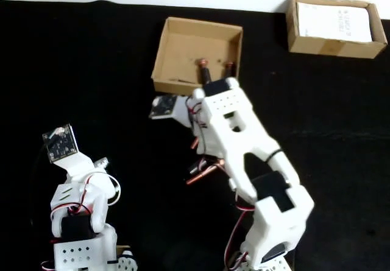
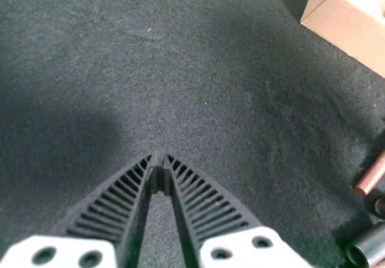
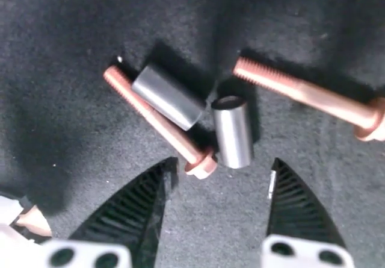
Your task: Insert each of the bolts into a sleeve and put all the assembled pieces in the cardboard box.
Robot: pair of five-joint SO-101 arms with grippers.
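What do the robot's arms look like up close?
The left arm and right arm are chunky white plastic with black motors and thin red wires. The left end effector and right end effector have black, ribbed, pointed fingers.

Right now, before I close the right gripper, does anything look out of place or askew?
Nothing stands out as damaged or spilled. Beneath the open right gripper, two bolts and two sleeves lie loose at odd angles on the black cloth, none inserted yet.
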